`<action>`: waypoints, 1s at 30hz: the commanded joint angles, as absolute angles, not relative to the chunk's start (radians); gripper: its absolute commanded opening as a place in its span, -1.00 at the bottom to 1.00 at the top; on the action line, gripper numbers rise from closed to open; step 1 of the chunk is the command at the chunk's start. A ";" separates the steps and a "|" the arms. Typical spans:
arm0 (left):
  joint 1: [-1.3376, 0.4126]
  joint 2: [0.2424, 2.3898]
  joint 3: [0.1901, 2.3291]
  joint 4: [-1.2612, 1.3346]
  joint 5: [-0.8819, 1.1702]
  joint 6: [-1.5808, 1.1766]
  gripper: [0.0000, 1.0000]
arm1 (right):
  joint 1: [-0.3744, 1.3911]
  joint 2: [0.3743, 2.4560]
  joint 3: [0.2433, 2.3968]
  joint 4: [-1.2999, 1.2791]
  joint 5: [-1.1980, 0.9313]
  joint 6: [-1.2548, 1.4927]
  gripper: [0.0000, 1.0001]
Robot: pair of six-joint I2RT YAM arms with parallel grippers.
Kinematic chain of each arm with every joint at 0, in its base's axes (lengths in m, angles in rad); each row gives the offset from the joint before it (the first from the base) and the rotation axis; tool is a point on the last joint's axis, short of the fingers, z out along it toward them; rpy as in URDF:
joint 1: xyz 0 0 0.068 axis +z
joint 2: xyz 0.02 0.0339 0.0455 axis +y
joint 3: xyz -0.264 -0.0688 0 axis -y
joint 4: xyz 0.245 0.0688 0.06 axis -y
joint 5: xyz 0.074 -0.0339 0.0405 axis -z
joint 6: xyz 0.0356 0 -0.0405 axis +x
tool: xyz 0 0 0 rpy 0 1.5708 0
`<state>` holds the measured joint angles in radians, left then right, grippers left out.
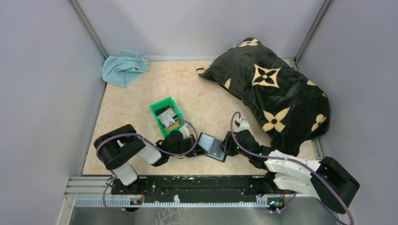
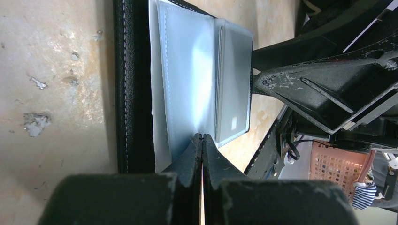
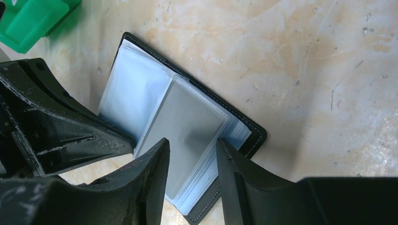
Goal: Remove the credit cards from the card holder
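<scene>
Your left fingers [image 2: 190,161] clamp the card holder [image 2: 187,79]; right fingers [image 3: 150,176] stand wide. Grip its limp, slick sleeves edgewise.

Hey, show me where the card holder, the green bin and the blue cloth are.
card holder [image 1: 212,146]: top external view, on its glossy inner panel.
green bin [image 1: 160,102]: top external view, on its far rim.
blue cloth [image 1: 123,68]: top external view, on its crumpled middle.
</scene>
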<state>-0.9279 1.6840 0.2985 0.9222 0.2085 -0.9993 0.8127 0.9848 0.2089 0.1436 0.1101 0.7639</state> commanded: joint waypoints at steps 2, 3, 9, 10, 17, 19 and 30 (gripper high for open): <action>-0.934 1.714 0.285 0.894 0.193 -0.985 -1.00 | 0.810 1.013 0.195 0.241 0.041 0.784 -0.17; -0.935 1.717 0.285 0.894 0.192 -0.985 -1.00 | 0.811 1.011 0.200 0.243 0.039 0.783 -0.18; -0.936 1.726 0.291 0.896 0.195 -0.983 -1.00 | 0.813 1.001 0.247 0.217 0.032 0.761 -0.35; -0.935 1.727 0.291 0.896 0.195 -0.984 -1.00 | 0.814 1.002 0.252 0.214 0.031 0.760 -0.37; -0.934 1.732 0.291 0.899 0.196 -0.985 -1.00 | 0.833 1.003 0.272 0.200 0.041 0.758 -0.41; -0.935 1.734 0.291 0.901 0.197 -0.984 -1.00 | 0.846 1.000 0.279 0.187 0.049 0.759 -0.42; -0.935 1.756 0.285 0.933 0.209 -0.993 -1.00 | 0.884 0.960 0.313 0.132 0.064 0.765 -0.45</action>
<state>-0.9276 1.7226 0.2985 0.9821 0.2180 -1.0027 0.8528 0.9859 0.2520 0.1005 0.1108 0.7586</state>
